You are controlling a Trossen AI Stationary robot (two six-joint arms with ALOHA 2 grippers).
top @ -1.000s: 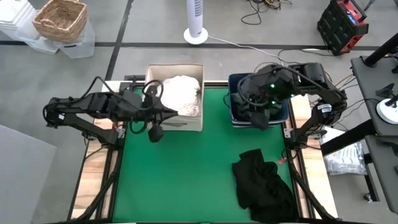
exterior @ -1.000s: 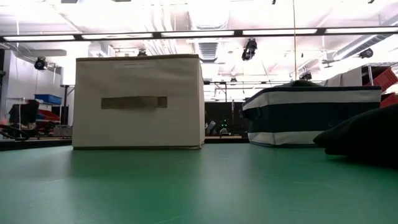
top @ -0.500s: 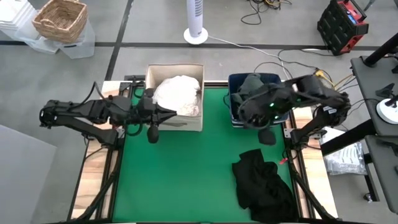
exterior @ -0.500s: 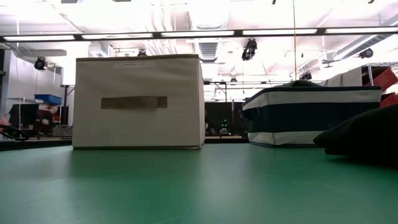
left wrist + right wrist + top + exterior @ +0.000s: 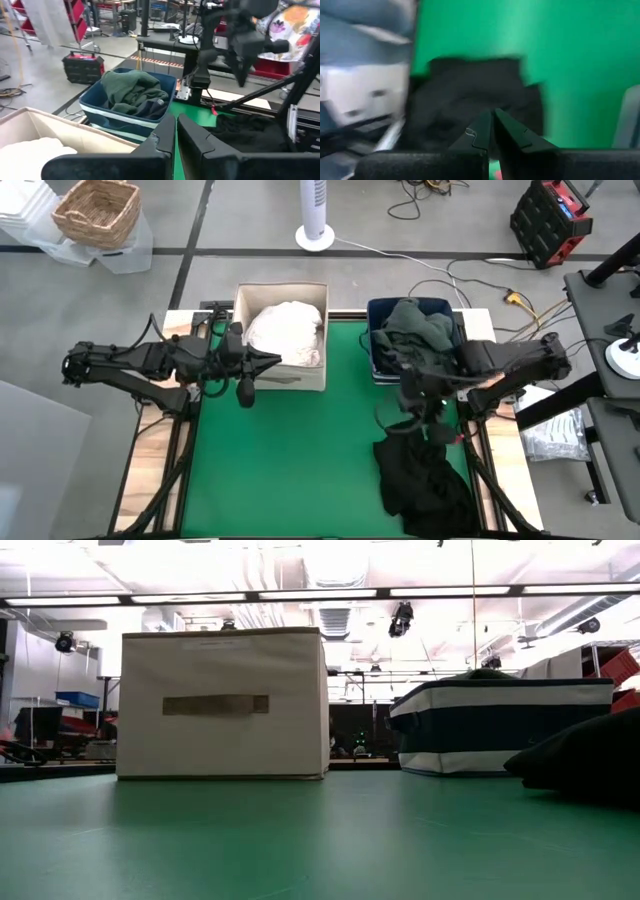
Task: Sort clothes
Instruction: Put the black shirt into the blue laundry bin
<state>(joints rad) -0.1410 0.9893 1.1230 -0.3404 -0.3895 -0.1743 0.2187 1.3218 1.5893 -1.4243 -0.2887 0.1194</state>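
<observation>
Both jaws closed, empty. Left gripper (image 5: 176, 131) beside beige fabric box (image 5: 240, 330) holding white garments (image 5: 285, 332). Right gripper (image 5: 493, 131) above black crumpled garment (image 5: 420, 475) on green table mat (image 5: 290, 460). Dark green garment (image 5: 420, 328) lies in navy blue bin (image 5: 120, 120).

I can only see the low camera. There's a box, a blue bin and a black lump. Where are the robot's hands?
Observer: The right gripper hangs over the black clothes, fingers shut.
Kid: And the other one?
Observer: The left gripper is at the box's front edge, shut too.
Kid: What's inside the blue bin?
Observer: A green garment lies in the bin.
</observation>
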